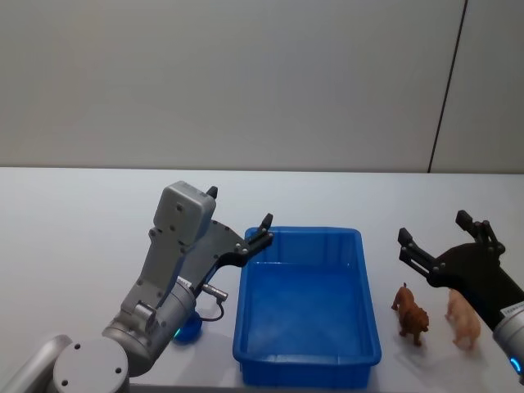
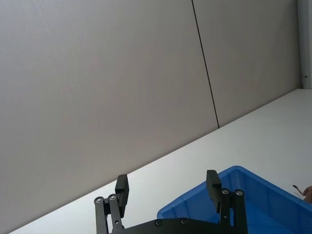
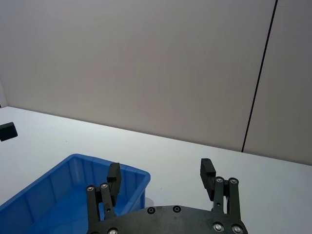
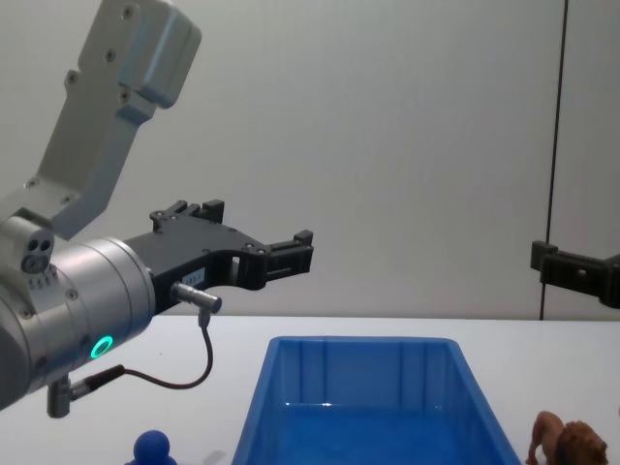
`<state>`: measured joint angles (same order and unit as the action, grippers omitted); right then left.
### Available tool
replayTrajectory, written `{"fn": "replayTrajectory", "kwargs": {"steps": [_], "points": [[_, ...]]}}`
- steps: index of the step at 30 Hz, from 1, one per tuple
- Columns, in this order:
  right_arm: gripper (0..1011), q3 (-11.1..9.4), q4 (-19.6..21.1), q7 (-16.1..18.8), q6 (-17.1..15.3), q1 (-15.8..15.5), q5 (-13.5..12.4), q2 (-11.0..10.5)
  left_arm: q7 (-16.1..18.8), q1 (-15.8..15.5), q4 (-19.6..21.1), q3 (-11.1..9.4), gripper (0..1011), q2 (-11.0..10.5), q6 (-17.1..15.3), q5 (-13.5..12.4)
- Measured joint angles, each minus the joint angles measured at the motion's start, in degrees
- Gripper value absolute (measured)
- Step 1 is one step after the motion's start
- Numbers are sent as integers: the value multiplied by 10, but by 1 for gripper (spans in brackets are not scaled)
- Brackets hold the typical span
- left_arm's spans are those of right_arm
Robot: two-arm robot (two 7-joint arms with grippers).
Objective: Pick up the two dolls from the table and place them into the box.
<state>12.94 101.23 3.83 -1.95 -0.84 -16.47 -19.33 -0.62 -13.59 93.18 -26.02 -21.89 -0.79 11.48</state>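
While both arms hang above a white bench [image 1: 74, 246], a large bright blue rectangular plastic bin [image 1: 304, 358] sits empty at the middle of it, close to the robot. The left gripper [image 2: 167, 185] is raised in the air beside the bin's far left corner, its black fingers [image 2: 212, 181] spread wide apart and holding nothing. On the bench, just left of the bin's near left corner, stands a small blue round-headed toy figure [image 4: 152, 448], partly hidden behind the left arm in the head view. The right gripper [image 1: 434, 228] hovers to the right of the bin, its fingers likewise released and empty. Near it, two small animals stand upright on the bench, close together but apart. One is a brown maned toy lion [image 1: 411, 315] just beside the bin's right wall, not touching it. The other is a paler tan toy animal [image 1: 464, 319] farther right, partly overlapped by the gripper's black body. A plain grey wall [image 1: 246, 82] rises behind the bench.
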Motion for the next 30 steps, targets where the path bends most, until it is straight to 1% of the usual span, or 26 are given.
{"fn": "replayTrajectory", "kwargs": {"steps": [30], "points": [[1001, 0, 0, 0, 0, 0, 0, 0, 0, 0, 0, 0, 1003, 0, 0, 0]]}}
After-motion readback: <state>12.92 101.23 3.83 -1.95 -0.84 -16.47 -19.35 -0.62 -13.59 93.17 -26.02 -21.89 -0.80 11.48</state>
